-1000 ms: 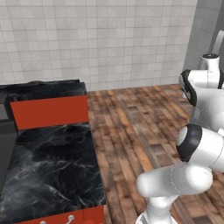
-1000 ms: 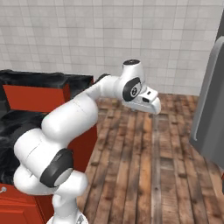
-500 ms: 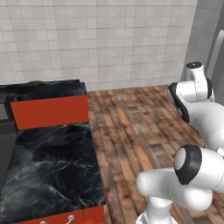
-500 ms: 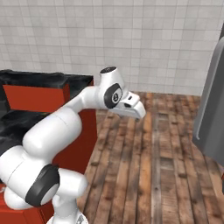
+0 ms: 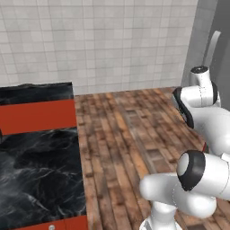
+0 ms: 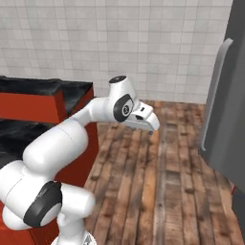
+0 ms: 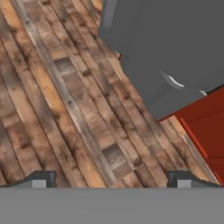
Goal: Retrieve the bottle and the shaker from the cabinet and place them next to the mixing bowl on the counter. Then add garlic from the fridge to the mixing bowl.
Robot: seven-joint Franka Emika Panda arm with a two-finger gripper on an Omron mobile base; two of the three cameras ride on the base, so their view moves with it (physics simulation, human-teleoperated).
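Observation:
The tall grey fridge (image 6: 225,110) stands at the right with its door closed and a long pale handle (image 6: 215,95); it also rises at the far right of the left base view (image 5: 220,31). My gripper (image 6: 152,125) hangs open and empty over the wooden floor, left of the fridge. In the hand view my gripper (image 7: 113,180) looks down at the floorboards, with the fridge's grey foot (image 7: 175,48) ahead. The black marble counter (image 5: 36,166) lies to the left (image 6: 43,88). Bottle, shaker, mixing bowl, garlic and cabinet are out of view.
Wooden plank floor (image 5: 130,134) stretches between the counter and the fridge. A white tiled wall (image 6: 119,38) closes the back. Red base cabinet fronts (image 5: 36,117) sit under the counter, and a red panel (image 7: 205,131) adjoins the fridge's foot.
The whole scene has shifted, so the base has moved: the fridge now looms larger at the right. The arm has swung left in the right base view, gripper still open.

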